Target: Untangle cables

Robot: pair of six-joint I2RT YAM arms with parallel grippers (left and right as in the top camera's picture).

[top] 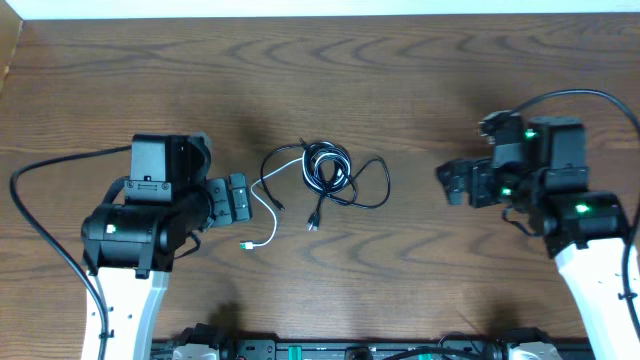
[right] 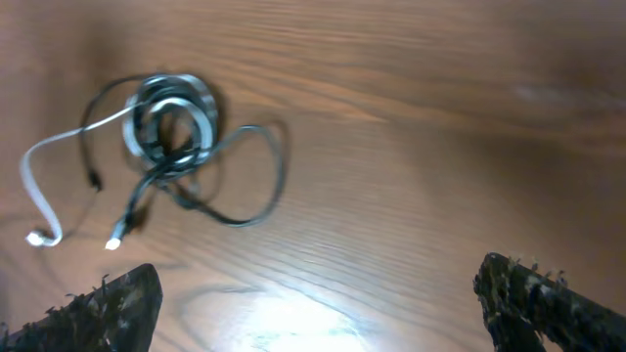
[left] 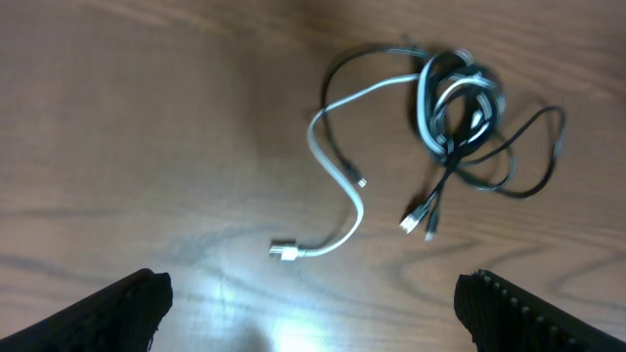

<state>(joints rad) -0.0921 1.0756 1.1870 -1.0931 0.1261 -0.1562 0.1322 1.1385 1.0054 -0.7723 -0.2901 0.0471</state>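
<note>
The cables lie in one tangle at the table's middle: black cords coiled in a small ring with a loose loop trailing right, and a white cable running down left to a plug end. The tangle also shows in the left wrist view and the right wrist view. My left gripper is open and empty, just left of the white cable, its fingers wide apart in its own view. My right gripper is open and empty, well right of the tangle, fingers spread.
The wooden table has a pale edge at the far left corner. Thick black arm wires curve beside each arm, on the left and the right. Arm bases and fittings line the front edge.
</note>
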